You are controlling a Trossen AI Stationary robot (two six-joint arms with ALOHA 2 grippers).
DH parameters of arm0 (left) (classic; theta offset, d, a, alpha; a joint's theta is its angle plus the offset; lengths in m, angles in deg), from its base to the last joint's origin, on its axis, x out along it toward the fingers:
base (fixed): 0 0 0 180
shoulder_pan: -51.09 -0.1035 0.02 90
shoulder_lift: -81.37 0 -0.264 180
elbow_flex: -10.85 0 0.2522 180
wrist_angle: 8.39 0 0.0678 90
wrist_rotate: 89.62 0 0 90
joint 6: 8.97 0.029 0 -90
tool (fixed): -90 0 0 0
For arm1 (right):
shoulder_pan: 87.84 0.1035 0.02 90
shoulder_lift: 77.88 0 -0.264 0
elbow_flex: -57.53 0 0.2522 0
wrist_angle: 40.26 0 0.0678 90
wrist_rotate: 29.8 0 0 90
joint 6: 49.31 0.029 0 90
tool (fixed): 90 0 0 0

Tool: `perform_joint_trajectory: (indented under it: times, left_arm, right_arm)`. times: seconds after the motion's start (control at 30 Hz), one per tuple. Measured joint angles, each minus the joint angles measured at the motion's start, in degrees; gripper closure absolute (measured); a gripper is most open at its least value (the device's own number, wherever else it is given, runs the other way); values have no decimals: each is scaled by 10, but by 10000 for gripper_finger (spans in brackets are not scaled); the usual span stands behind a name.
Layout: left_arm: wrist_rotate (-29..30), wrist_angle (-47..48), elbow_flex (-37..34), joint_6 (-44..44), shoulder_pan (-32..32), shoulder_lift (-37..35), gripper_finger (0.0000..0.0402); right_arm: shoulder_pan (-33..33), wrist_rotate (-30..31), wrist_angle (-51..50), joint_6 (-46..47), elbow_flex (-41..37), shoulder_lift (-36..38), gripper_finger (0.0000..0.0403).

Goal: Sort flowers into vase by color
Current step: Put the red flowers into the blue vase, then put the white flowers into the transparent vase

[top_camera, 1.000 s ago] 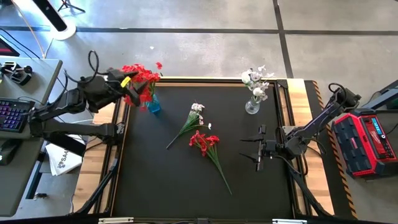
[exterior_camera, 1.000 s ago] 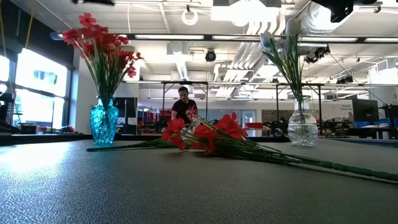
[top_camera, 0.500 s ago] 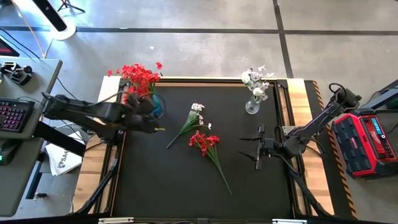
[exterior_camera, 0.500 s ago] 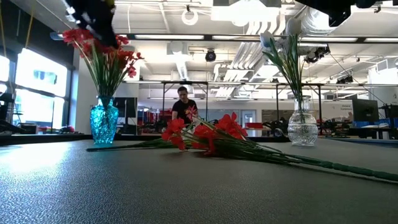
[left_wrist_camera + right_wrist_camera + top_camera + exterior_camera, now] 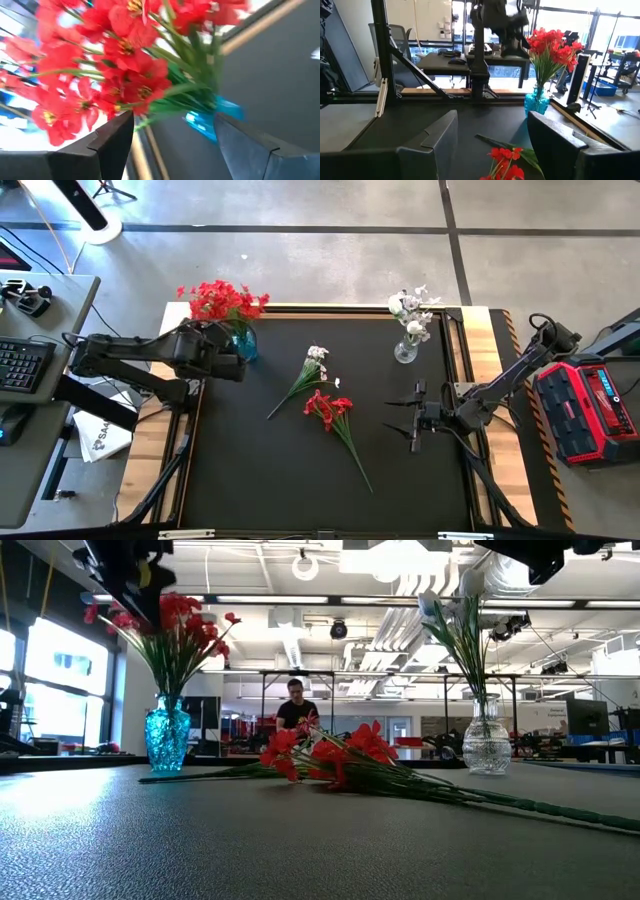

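Observation:
A blue vase (image 5: 246, 346) at the table's far left holds a bunch of red flowers (image 5: 220, 301); it also shows in the low view, vase (image 5: 167, 735) and blossoms (image 5: 172, 625). My left gripper (image 5: 235, 365) is open just on the near-left side of this vase, and the bunch (image 5: 125, 65) and vase (image 5: 207, 120) stand beyond its fingers. A clear vase (image 5: 405, 350) at far right holds white flowers (image 5: 412, 310). One white sprig (image 5: 305, 375) and one red sprig (image 5: 335, 420) lie flat on the mat. My right gripper (image 5: 400, 418) waits open at the right.
The black mat (image 5: 260, 470) has a raised wooden rim (image 5: 330, 308). The loose red sprig (image 5: 505, 160) lies in front of my right gripper (image 5: 490, 145). A person (image 5: 297, 710) is in the room behind the table. A desk with a keyboard (image 5: 25, 365) stands left of the table.
My left gripper has come away from the red blossoms above the blue vase, swung toward the table's near edge and lower, then drawn back a little to the vase's side. The red bunch in the vase has swayed and now leans more to the far left.

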Motion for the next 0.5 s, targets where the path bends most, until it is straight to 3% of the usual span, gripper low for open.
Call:
perform_joint_trajectory:
  times: [0.13,0.23,0.37,0.5]
  left_arm:
    - [-104,-1,56,-35,36,-4,142]
    - [-141,-11,85,-45,93,-2,142]
    - [-145,-88,91,-58,190,1,142]
    - [-108,-200,92,-5,285,47,142]
  right_arm:
    - [0,25,-61,42,0,0,190]
    - [-2,32,-108,91,0,0,190]
    - [-3,30,-147,132,0,-1,190]
    - [2,27,-171,134,0,-1,190]
